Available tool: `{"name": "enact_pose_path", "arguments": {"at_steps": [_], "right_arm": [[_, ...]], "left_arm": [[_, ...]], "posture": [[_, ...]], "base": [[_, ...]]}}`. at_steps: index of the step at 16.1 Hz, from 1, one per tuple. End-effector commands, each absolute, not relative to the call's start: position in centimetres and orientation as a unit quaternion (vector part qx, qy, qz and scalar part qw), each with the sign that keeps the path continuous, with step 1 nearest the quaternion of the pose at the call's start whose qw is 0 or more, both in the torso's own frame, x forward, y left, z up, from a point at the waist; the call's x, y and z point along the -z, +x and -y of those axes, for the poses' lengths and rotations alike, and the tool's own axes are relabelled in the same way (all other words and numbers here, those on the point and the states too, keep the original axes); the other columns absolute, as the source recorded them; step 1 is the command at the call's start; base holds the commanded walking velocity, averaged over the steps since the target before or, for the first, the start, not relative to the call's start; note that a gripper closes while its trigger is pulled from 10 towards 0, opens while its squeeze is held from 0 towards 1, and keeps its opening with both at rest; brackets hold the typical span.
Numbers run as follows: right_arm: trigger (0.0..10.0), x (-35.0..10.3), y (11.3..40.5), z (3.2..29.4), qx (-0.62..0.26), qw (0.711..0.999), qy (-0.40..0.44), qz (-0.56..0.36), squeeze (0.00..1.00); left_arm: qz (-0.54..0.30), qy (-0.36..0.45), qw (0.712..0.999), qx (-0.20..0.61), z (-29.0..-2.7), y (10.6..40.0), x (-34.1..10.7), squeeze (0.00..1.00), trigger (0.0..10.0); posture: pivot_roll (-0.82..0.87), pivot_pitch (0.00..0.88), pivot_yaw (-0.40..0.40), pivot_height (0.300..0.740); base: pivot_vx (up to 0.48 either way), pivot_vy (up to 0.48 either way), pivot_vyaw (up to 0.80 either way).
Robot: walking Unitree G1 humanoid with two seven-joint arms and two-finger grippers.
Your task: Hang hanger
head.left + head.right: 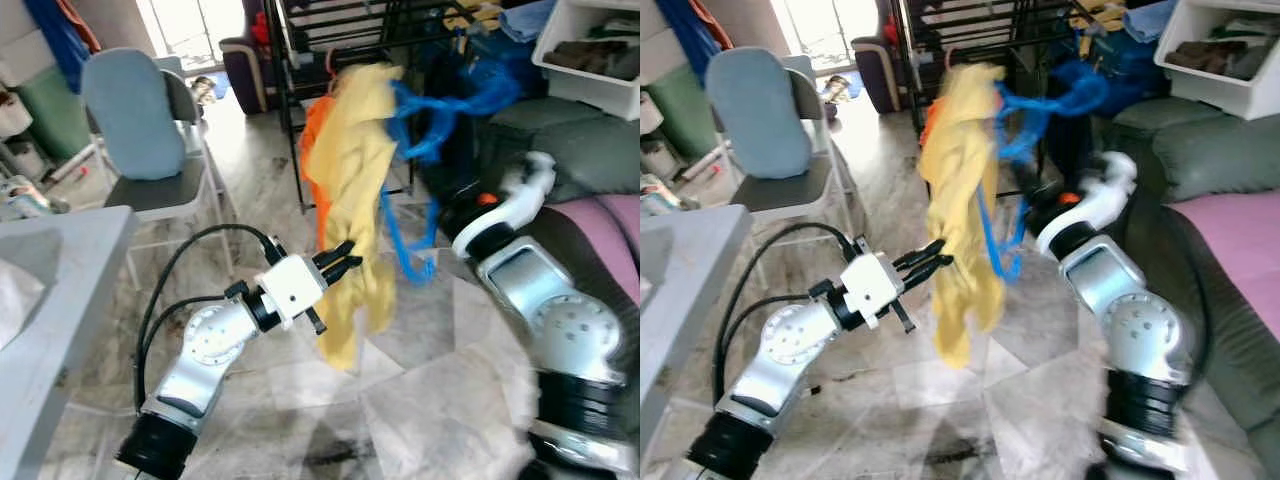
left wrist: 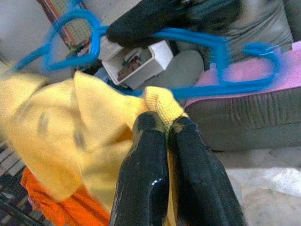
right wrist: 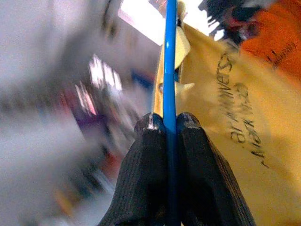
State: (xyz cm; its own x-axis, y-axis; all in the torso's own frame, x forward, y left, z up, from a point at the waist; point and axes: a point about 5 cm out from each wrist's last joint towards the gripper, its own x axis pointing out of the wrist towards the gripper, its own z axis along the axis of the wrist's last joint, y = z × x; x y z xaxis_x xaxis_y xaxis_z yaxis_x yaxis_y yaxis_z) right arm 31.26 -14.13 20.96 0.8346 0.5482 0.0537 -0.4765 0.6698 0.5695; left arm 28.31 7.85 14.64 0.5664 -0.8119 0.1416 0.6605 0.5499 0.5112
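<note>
Folding chair with grey seat and pale blue padded back [image 1: 135, 120] at ten o'clock. Grey tabletop edge [image 1: 60, 260] at nine. Black metal rack [image 1: 330, 40] at twelve. White plastic bin [image 1: 590, 50] at two, above a grey-green sofa [image 1: 590, 150]. Pale marble-patterned floor tiles [image 1: 420, 400] below.

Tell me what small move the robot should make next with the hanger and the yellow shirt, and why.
Probably raise the right pincer a little toward the black rack. It is clamped on the blue hanger, which sits below and in front of the rack's bars, while the left pincer pinches the yellow shirt draped on it, steadying the cloth.
</note>
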Motion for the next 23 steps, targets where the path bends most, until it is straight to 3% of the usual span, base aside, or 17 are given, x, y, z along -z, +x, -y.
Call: {"name": "enact_pose_path", "arguments": {"at_steps": [1,2,4,6,12,16,18,19,21,23], "right_arm": [[10.0,-17.1,30.0,13.0,-0.302,0.914,0.214,-0.164,0.0],[10.0,-16.4,29.9,13.9,-0.289,0.924,0.192,-0.164,0.0],[10.0,-13.4,30.3,18.3,-0.145,0.947,0.191,-0.213,0.0],[10.0,-11.7,29.9,21.1,-0.062,0.954,0.186,-0.228,0.0],[10.0,-10.5,30.3,24.2,0.057,0.953,0.207,-0.212,0.0],[10.0,-13.8,32.0,25.7,0.098,0.942,0.309,-0.085,0.0],[10.0,-17.0,33.2,24.9,0.059,0.898,0.436,0.007,0.0],[10.0,-20.0,33.6,23.9,-0.002,0.866,0.493,0.083,0.0],[10.0,-22.3,33.9,23.6,-0.033,0.825,0.548,0.134,0.0],[10.0,-24.9,34.7,22.7,-0.062,0.806,0.564,0.167,0.0]], "left_arm": [[0.212,0.227,0.864,0.396,-8.3,29.0,-15.6,0.0,10.0],[0.218,0.235,0.864,0.388,-8.5,29.1,-15.8,0.0,10.0],[0.239,0.255,0.879,0.324,-9.9,30.0,-16.4,0.0,10.0],[0.248,0.251,0.893,0.278,-10.9,30.8,-17.1,0.0,10.0],[0.29,0.219,0.895,0.258,-11.2,30.8,-18.9,0.0,10.0],[0.262,0.185,0.893,0.317,-10.3,29.8,-17.5,0.0,10.0],[0.226,0.175,0.876,0.389,-9.0,28.6,-15.7,0.0,10.0],[0.204,0.181,0.857,0.437,-8.3,27.7,-14.5,0.0,10.0],[0.186,0.18,0.851,0.457,-8.3,27.3,-13.7,0.0,10.0],[0.152,0.183,0.837,0.492,-8.2,26.7,-12.6,0.0,10.0]], "posture": [[-0.21,0.0,0.087,0.74],[-0.21,0.0,0.087,0.74],[-0.22,0.0,0.087,0.74],[-0.22,0.0,0.089,0.74],[-0.21,0.0,0.092,0.74],[-0.21,0.0,0.09,0.74],[-0.21,0.0,0.09,0.74],[-0.21,0.0,0.089,0.74],[-0.21,0.0,0.088,0.74],[-0.21,0.0,0.087,0.74]], "base": [[0.0,0.0,0.0],[0.0,0.0,0.0],[0.0,0.0,0.0],[0.0,0.0,0.0],[0.0,0.0,0.0],[0.0,0.0,0.0],[0.0,0.0,0.0],[0.0,0.0,0.0],[0.0,0.0,0.0],[0.0,0.0,0.0]]}}
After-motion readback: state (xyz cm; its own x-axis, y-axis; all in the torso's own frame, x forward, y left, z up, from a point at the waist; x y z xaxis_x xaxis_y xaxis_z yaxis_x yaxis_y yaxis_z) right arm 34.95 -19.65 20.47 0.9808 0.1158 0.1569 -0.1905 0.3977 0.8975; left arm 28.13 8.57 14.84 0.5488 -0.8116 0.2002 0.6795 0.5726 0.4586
